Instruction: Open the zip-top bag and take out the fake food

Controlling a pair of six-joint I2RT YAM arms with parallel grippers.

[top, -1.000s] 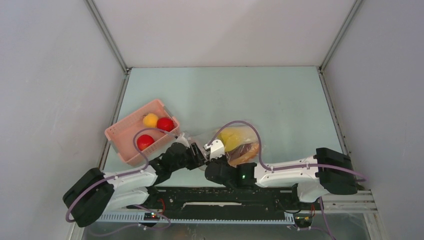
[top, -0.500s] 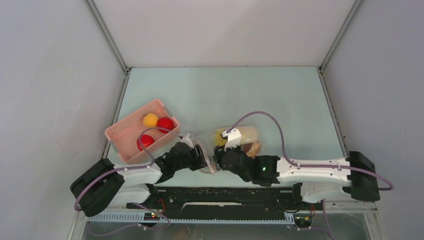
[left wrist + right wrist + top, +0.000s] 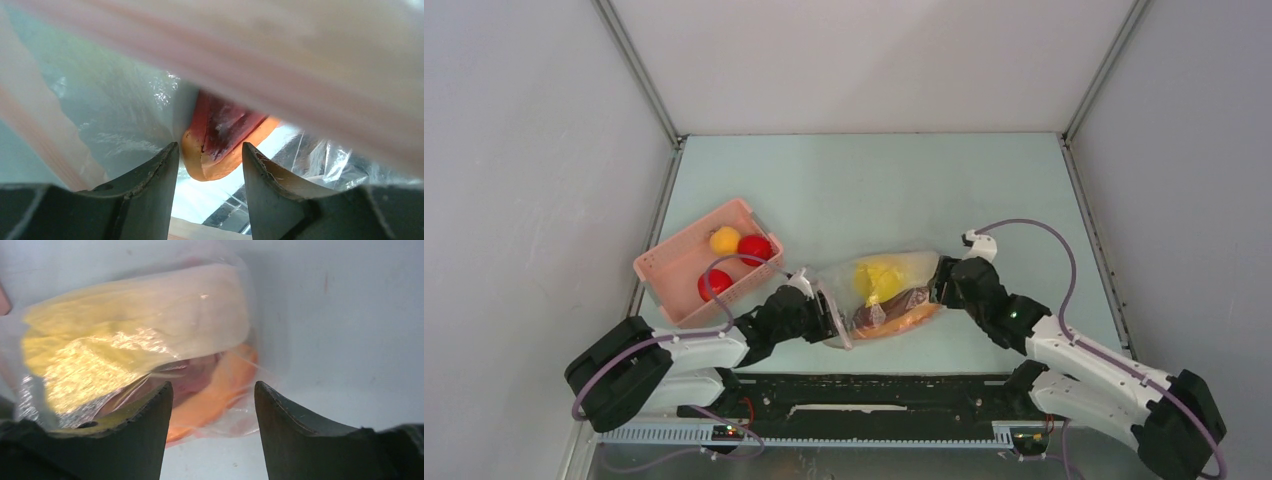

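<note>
Zip-top bag (image 3: 894, 290) lies mid-counter by the near edge, my left end effector (image 3: 207, 152) at its mouth and right end effector (image 3: 214, 390) at its closed end both part-open, gripping nothing, so I fear any nudge skids the unpinned bag, fake food (image 3: 879, 278) trapped inside.

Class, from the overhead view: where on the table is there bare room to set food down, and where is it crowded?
Free: the far half of the table, between the back wall and the basket and bag; also the right strip between the right tool and the side wall. Crowded: near left, where basket, left tool and bag sit close.
</note>
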